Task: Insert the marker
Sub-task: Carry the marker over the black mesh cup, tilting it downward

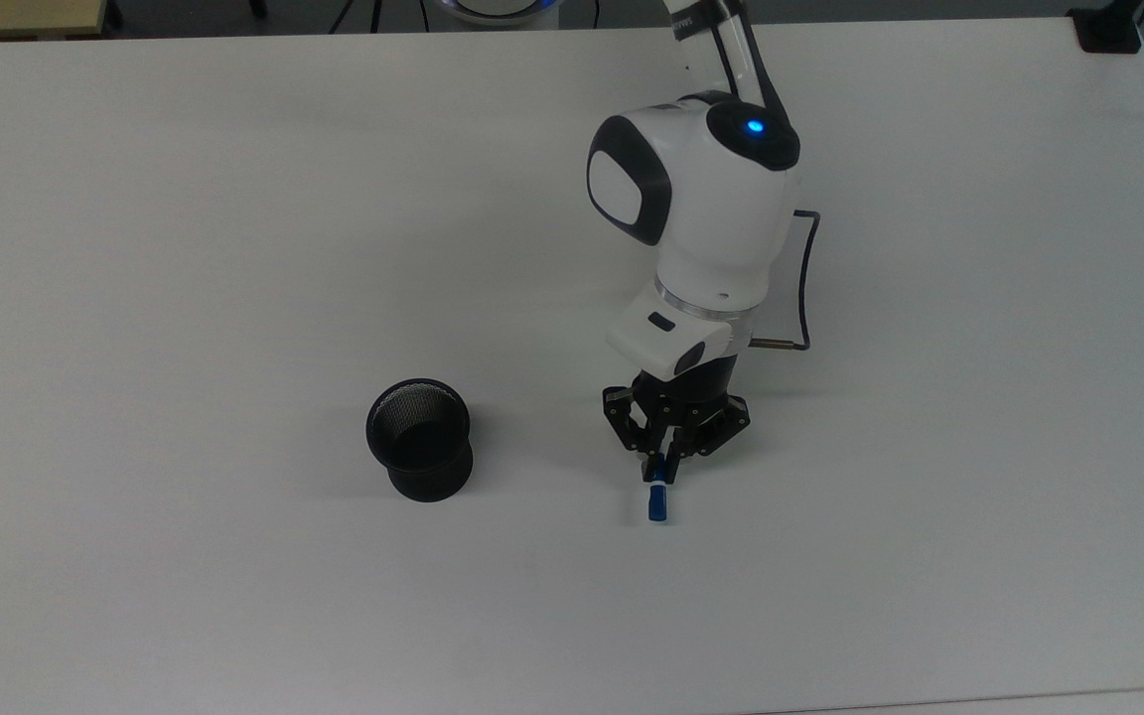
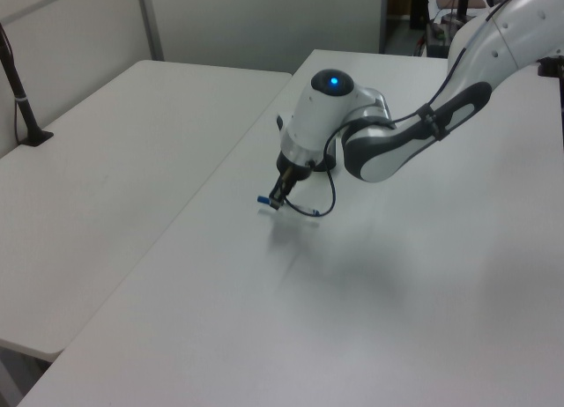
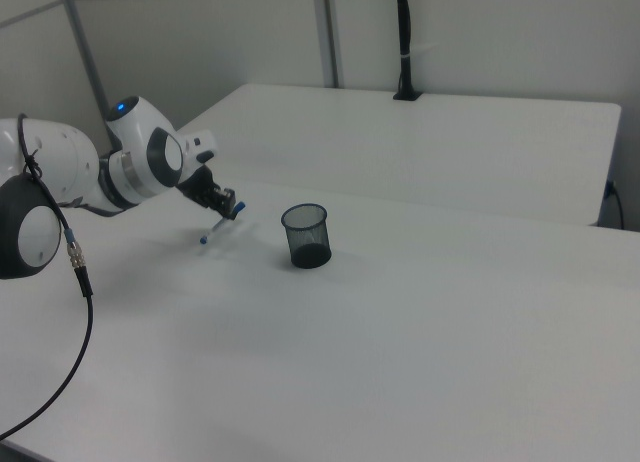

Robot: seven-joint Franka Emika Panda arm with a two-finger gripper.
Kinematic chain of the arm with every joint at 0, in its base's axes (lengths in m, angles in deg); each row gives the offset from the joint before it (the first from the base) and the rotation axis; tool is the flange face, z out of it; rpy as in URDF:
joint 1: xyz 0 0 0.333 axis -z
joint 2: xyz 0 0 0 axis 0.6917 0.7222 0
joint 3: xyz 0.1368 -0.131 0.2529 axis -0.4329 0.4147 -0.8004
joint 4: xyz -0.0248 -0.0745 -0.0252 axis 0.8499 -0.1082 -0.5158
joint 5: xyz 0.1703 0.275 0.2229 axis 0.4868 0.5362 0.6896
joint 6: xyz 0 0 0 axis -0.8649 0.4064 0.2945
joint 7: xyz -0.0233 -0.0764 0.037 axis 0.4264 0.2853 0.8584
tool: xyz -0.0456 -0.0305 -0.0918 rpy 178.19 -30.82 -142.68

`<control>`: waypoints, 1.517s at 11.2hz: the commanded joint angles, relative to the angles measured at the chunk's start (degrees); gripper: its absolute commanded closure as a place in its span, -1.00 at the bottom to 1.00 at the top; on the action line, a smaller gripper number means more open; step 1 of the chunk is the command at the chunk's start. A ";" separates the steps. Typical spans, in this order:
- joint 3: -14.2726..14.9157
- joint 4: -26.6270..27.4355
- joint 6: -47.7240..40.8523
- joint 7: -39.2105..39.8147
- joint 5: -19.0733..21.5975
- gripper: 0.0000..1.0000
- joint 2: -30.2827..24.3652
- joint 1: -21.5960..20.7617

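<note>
In the top view, the black two-finger end effector (image 1: 660, 467) of the white arm is closed around the slim white marker with blue cap (image 1: 657, 500). The blue end sticks out below the fingers. The black mesh cup (image 1: 419, 437) stands upright on the white bench (image 1: 185, 248), well apart, toward the top view's left.

In the left view, the end effector (image 2: 275, 199) holds the marker (image 2: 264, 200) above the bench.

In the right view, the marker (image 3: 218, 225) hangs tilted in the end effector (image 3: 228, 209), clear of the surface, near the cup (image 3: 306, 235).
</note>
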 commanded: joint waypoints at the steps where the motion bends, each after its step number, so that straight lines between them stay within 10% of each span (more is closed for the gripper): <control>1: 2.13 1.61 0.94 -2.58 -0.37 0.82 -6.27 0.62; 10: 9.25 21.11 12.07 -9.53 -5.72 0.83 -24.92 4.91; 17: 9.25 20.42 20.19 -26.92 -27.25 0.83 -19.40 11.61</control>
